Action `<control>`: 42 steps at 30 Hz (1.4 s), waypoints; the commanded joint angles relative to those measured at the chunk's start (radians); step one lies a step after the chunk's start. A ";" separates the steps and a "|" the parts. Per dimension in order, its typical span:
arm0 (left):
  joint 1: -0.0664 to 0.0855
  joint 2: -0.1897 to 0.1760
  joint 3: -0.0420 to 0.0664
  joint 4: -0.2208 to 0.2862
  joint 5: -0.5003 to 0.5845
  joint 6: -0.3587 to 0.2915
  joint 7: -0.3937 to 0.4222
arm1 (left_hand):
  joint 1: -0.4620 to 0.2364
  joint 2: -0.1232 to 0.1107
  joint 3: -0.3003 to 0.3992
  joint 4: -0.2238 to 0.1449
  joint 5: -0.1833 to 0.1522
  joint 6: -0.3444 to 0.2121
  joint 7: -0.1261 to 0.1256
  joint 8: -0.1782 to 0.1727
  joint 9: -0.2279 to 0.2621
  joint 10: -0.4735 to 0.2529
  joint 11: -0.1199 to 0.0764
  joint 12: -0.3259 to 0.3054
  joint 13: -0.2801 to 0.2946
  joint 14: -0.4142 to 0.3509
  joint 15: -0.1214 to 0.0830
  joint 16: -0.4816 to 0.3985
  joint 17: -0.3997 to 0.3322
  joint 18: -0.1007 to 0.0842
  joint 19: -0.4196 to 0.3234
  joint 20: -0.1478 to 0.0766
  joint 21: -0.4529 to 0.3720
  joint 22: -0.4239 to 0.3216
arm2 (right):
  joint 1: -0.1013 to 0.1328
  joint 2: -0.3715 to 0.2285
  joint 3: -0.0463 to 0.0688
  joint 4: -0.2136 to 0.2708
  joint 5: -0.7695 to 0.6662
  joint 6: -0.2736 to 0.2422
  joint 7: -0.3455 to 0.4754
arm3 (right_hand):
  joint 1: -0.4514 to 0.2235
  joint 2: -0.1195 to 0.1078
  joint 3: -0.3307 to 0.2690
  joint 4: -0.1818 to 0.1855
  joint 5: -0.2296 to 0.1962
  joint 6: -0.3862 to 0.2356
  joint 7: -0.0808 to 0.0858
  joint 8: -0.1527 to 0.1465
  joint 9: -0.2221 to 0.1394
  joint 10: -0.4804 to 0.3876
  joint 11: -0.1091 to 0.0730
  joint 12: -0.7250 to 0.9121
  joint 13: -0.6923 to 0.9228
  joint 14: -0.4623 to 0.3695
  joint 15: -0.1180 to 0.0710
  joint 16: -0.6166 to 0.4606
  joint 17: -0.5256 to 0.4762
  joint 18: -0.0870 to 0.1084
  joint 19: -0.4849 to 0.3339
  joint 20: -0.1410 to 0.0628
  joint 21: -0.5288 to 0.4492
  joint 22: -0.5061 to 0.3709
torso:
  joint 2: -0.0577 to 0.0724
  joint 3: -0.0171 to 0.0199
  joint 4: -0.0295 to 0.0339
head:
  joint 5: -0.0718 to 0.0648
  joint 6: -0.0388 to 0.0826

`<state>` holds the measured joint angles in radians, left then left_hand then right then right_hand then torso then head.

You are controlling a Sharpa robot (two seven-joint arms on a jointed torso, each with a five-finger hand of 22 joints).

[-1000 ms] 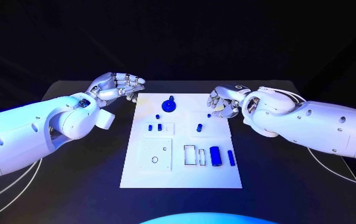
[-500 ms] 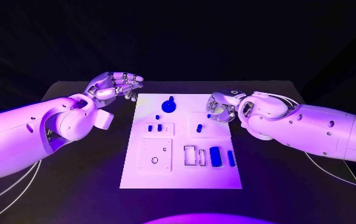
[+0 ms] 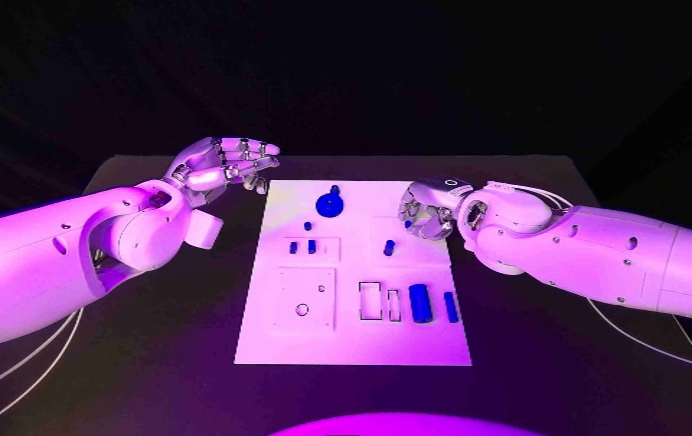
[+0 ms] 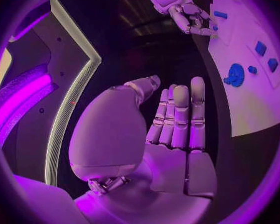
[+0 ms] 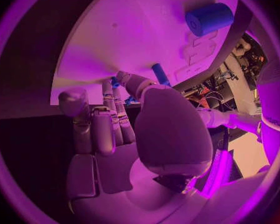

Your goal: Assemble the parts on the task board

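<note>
The white task board (image 3: 353, 331) lies in the middle of the black table. On it are a round blue knob (image 3: 330, 204), several small blue pegs (image 3: 302, 248) and a blue block (image 3: 418, 303). My right hand (image 3: 430, 206) hovers over the board's far right edge, fingers bent down toward it. In the right wrist view its fingertips (image 5: 118, 79) reach the board (image 5: 127, 35) beside a blue peg (image 5: 159, 73); whether they pinch anything is hidden. My left hand (image 3: 224, 166) hangs off the board's far left corner, its palm (image 4: 177, 154) empty.
Bare black table (image 3: 159, 336) lies on both sides of the board. A slim blue piece (image 3: 449, 305) sits near the board's right edge beside rectangular cut-outs (image 3: 378, 302). A large blue cylinder (image 5: 209, 17) shows in the right wrist view.
My right hand has shifted a little inward over the board's right edge and the small blue peg still shows by its fingertips. The left hand has stayed in place.
</note>
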<state>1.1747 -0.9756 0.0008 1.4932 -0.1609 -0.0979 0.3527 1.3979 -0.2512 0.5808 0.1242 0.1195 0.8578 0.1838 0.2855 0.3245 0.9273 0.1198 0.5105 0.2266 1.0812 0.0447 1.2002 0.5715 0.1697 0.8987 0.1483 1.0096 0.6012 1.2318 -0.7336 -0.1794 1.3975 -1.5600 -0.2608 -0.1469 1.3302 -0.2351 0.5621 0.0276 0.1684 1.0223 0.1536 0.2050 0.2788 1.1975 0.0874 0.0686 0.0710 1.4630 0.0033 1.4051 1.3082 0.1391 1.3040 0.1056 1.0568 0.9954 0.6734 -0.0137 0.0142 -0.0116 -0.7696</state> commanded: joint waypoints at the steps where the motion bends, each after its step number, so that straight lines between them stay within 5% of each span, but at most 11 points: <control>1: 0.001 0.001 0.001 0.002 0.010 0.011 0.011 | -0.005 0.002 -0.008 0.000 0.004 -0.007 0.002 -0.008 -0.002 -0.010 0.002 -0.007 -0.002 -0.002 0.005 0.003 0.002 0.015 0.010 -0.001 -0.005 -0.002 | -0.005 0.005 -0.001 -0.002 -0.003 0.022 0.005 | 0.000 0.012 0.011 -0.002 -0.004 0.010 -0.001 0.006 0.003 0.013 -0.001 0.006 0.001 0.067 0.002 0.007 0.022 -0.018 0.007 0.000 0.009 0.006 | -0.001 -0.0002 -0.0008 | 0.001 -0.002; 7: 0.001 0.002 0.001 0.001 0.009 0.013 0.008 | 0.005 0.005 -0.010 -0.004 0.004 -0.024 0.008 -0.017 -0.005 -0.016 0.006 -0.008 -0.003 -0.003 0.008 0.004 0.004 0.015 0.016 0.001 -0.010 -0.006 | -0.008 0.009 -0.002 -0.006 0.000 0.035 0.003 | 0.004 0.029 0.029 0.000 -0.004 0.027 -0.008 0.018 0.015 0.034 -0.007 0.009 0.003 0.067 -0.003 0.016 0.027 -0.020 0.008 -0.003 0.022 0.023 | -0.002 -0.0008 -0.0005 | 0.002 -0.004; 10: 0.001 0.002 0.001 0.001 0.009 0.015 0.007 | 0.006 0.006 -0.011 -0.004 0.004 -0.028 0.009 -0.018 -0.005 -0.017 0.007 -0.008 -0.004 -0.002 0.008 0.005 0.006 0.015 0.017 0.001 -0.011 -0.007 | -0.010 0.011 -0.002 -0.008 -0.006 0.044 -0.005 | 0.028 0.064 0.060 -0.014 -0.003 0.053 -0.016 0.040 0.032 0.067 -0.018 0.017 0.009 0.067 -0.013 0.025 0.033 -0.022 0.012 -0.011 0.042 0.046 | -0.001 -0.0011 -0.0006 | 0.002 -0.005; 16: 0.001 0.002 0.001 0.002 0.008 0.015 0.006 | 0.008 0.007 -0.012 -0.005 0.004 -0.032 0.011 -0.020 -0.006 -0.019 0.008 -0.008 -0.004 -0.001 0.009 0.006 0.008 0.015 0.019 0.002 -0.012 -0.008 | -0.014 0.015 -0.002 -0.008 -0.037 0.042 -0.031 | 0.037 0.090 0.103 -0.039 -0.002 0.053 -0.019 0.058 0.059 0.093 -0.023 0.014 0.015 0.066 -0.018 0.032 0.033 -0.025 0.010 -0.018 0.063 0.072 | -0.001 -0.0008 -0.0002 | 0.002 -0.006; 29: 0.001 0.001 0.001 0.001 0.005 0.013 0.007 | 0.009 0.007 -0.012 -0.005 0.005 -0.034 0.011 -0.022 -0.006 -0.020 0.009 -0.008 -0.004 0.001 0.010 0.008 0.012 0.015 0.020 0.002 -0.012 -0.008 | -0.017 0.004 -0.002 0.008 -0.076 -0.017 -0.056 | 0.035 0.090 0.136 -0.060 -0.002 0.054 -0.021 0.068 0.076 0.109 -0.026 0.010 0.018 0.066 -0.021 0.037 0.034 -0.028 0.013 -0.022 0.087 0.101 | -0.002 -0.0004 -0.0016 | 0.001 -0.007; 42: 0.001 0.001 0.001 -0.003 0.003 0.008 0.006 | 0.011 0.007 -0.016 -0.006 0.005 -0.044 0.016 -0.026 -0.007 -0.025 0.012 -0.009 -0.005 0.000 0.012 0.009 0.010 0.015 0.022 0.004 -0.014 -0.010 | -0.004 -0.044 0.005 0.067 -0.059 -0.133 -0.028 | 0.032 0.087 0.142 -0.063 -0.003 0.056 -0.021 0.071 0.080 0.114 -0.027 0.009 0.019 0.067 -0.021 0.041 0.039 -0.030 0.016 -0.022 0.097 0.113 | -0.002 -0.0007 -0.0016 | 0.002 -0.002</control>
<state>1.1747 -0.9756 0.0008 1.4895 -0.1595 -0.0978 0.3506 1.4022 -0.2470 0.5710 0.1201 0.1195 0.8186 0.2017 0.2647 0.3179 0.9076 0.1324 0.5061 0.2225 1.0810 0.0520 1.2041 0.5830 0.1696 0.9150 0.1500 1.0010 0.5920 1.2258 -0.7734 -0.1751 1.4575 -1.6164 -0.3357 -0.1870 1.3519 -0.1668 0.6977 -0.0330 0.1638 1.0715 0.1323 0.2707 0.3582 1.2724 0.0944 0.0710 0.0888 1.4647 -0.0128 1.4403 1.3076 0.1234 1.3182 0.0913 1.1473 1.1066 0.6710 -0.0142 0.0123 -0.0108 -0.7726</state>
